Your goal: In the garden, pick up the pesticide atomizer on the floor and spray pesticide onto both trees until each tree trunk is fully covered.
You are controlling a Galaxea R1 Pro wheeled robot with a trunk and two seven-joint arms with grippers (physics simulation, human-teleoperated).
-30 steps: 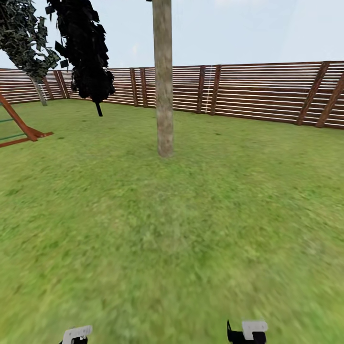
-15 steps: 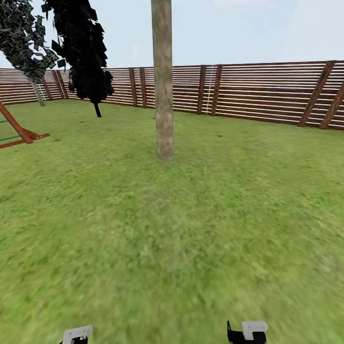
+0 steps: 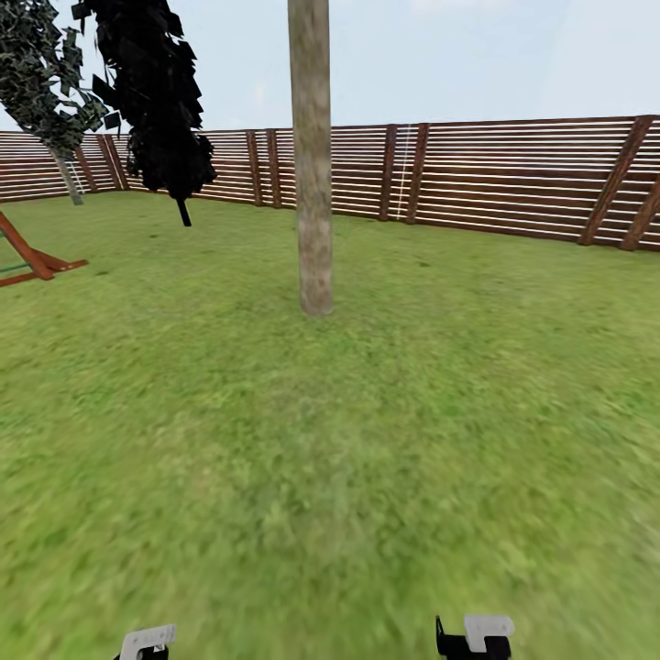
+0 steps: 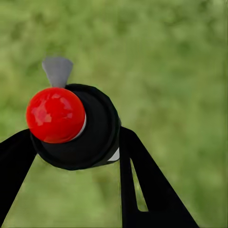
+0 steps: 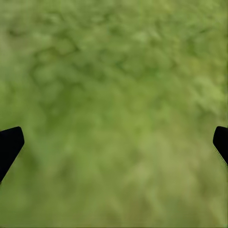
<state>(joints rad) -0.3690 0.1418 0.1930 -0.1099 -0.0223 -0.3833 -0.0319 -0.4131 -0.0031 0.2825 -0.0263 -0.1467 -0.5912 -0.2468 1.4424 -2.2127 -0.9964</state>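
From the head camera I look across the garden's floor (image 3: 367, 440), blurry green grass running out to a brown fence (image 3: 513, 174) of horizontal wooden slats. One tree trunk (image 3: 313, 183), thick, straight and mottled grey-brown, stands upright ahead of me, slightly left of centre, its base on the grass well short of the fence. Further back on the left I note a dark narrow tree (image 3: 160, 101) with a thin stem, a second leafy tree (image 3: 41, 73) beside the fence, and a red-brown wooden frame (image 3: 32, 257) at the left edge. At the bottom of that view I see the white and black tops of my left hand (image 3: 147, 642) and right hand (image 3: 475, 636), both low and well apart from the trunk. In the left wrist camera the left hand (image 4: 76, 142) is clamped on the pesticide atomizer (image 4: 90, 128): a dark round body with a glossy red cap and a small grey nozzle tab, a black finger (image 4: 142, 185) pressed against each side, grass beneath. In the right wrist camera the right hand (image 5: 114, 142) holds nothing; its fingertips (image 5: 9, 142) sit wide apart at opposite edges over bare grass.
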